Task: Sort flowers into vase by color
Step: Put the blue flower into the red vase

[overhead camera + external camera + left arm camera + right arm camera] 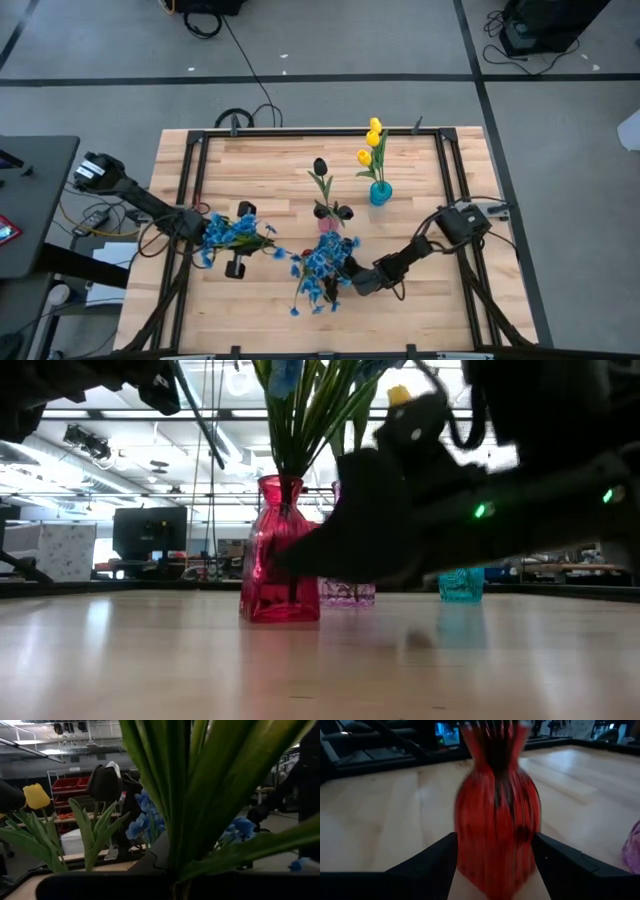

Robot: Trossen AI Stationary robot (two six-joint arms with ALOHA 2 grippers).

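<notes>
Grey floor all round, dark tape lines across it, cables trailing near the far edge. Table [270,150]: pale wood planks, framed by black rails.

Left side: left gripper [205,232] over the table's left part, shut tight on a bunch of blue blossoms [232,232]; green stems and leaves fill its wrist view. The black shapes just beside the blossoms are the gripper's own fingers, well above the wood.

Centre: red vase [279,552] upright on the wood, green stems rising from its neck, a second blue bunch [320,265] spread above it. Behind it, a pinkish vase [327,222] with dark tulip buds [320,167].

Right of centre: right gripper [352,277] low at the red vase, fingers [432,857] spread wide either side of the vase body; whether they touch the glass, cannot tell. Farther back, teal vase [380,192] with yellow tulips [372,140].

Room beyond, seen level with the tabletop: strip ceiling lights, a dark monitor [149,532], white box [50,550], benches and shelving.
</notes>
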